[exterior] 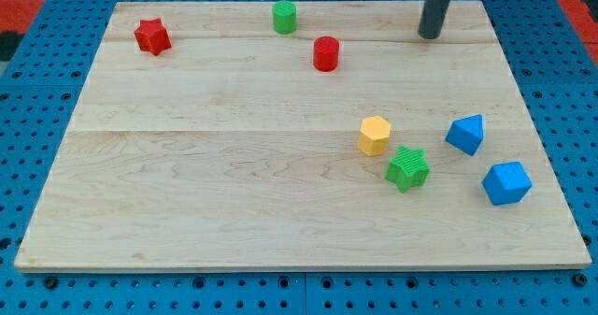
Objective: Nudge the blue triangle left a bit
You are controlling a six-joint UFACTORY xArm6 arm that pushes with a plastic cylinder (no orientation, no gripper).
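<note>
Blue triangle (466,134), yellow hexagon (374,136), ridged green star (407,168), pale wooden board (234,193).

The scene is bright and evenly lit, with soft light that seems to come from above. The wooden desk (234,165) shows its pale grain clearly and has no strong glare, only a slightly lighter zone near the middle. Shadows are short and faint: a small dark patch lies under the yellow block (374,135) and the green star (407,168), and a thin shadow runs along the desk's bottom edge. The blocks look sharp enough, though edges are a little soft from low resolution. The rod (434,7) appears dark and slightly blurred at the top edge
</note>
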